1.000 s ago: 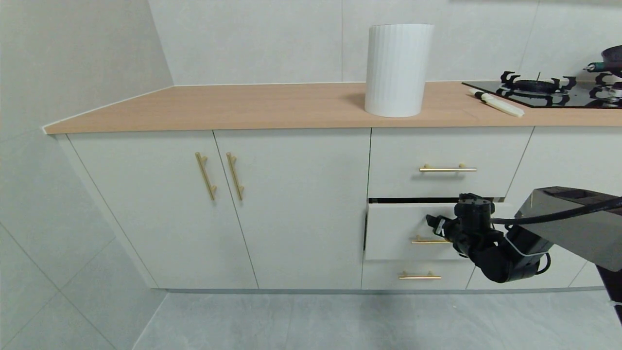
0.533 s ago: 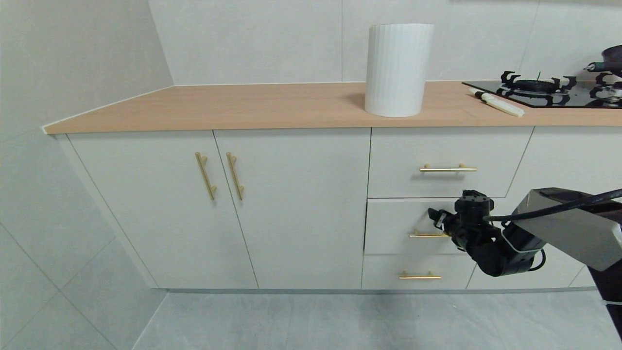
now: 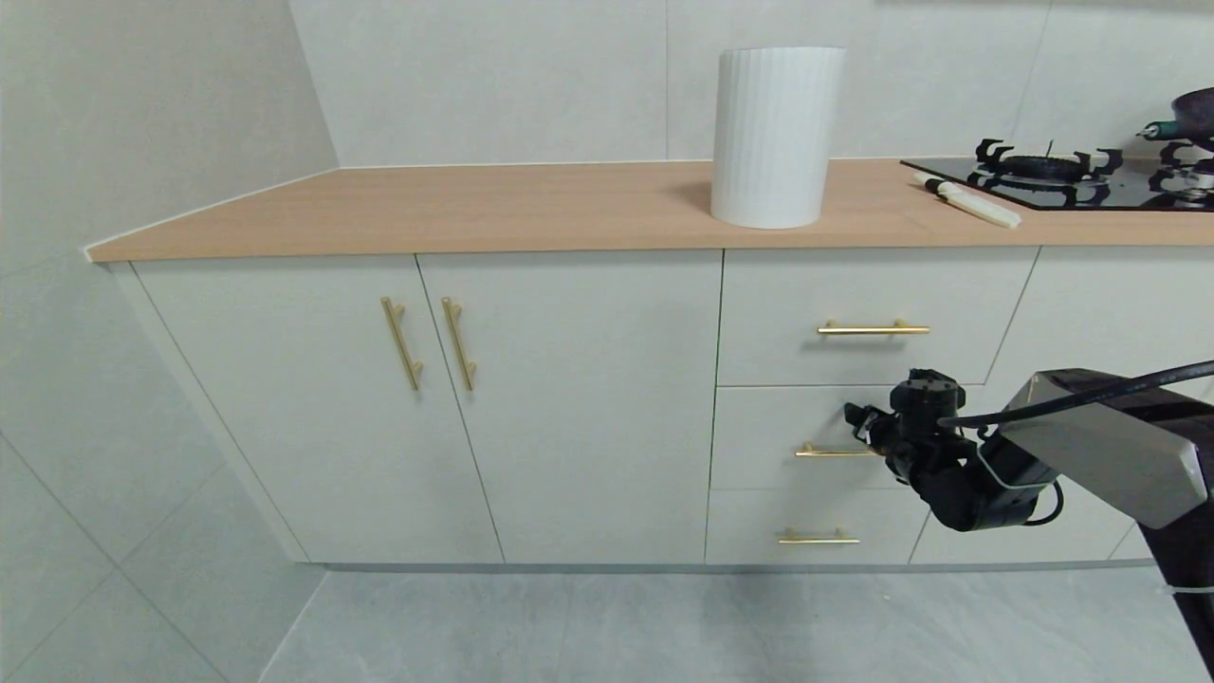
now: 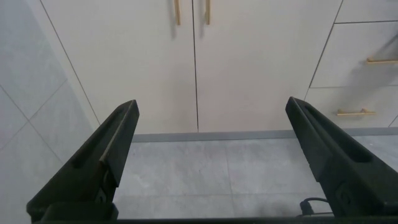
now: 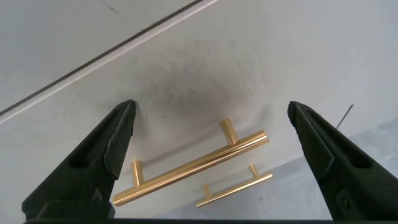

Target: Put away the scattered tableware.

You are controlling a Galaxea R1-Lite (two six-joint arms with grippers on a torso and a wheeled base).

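Head view first: the right gripper (image 3: 861, 427) sits right at the gold handle (image 3: 825, 452) of the middle drawer (image 3: 768, 432), whose front is flush with its neighbours, so it looks shut. Up on the counter (image 3: 474, 204), a pale utensil (image 3: 969, 201) lies by the corner of the hob (image 3: 1062, 180), well apart from the white canister (image 3: 776, 138). It's not put away yet.

Left wrist view: the left gripper (image 4: 211, 155) is spread wide and empty above the floor (image 4: 205, 174), parked clear, I'd say.

Right wrist view: the fingers (image 5: 118, 146) are splayed wide with the handle between them, gripping nothing.

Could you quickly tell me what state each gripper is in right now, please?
Left gripper: open, holding nothing.
Right gripper: open, holding nothing, facing the middle drawer handle.
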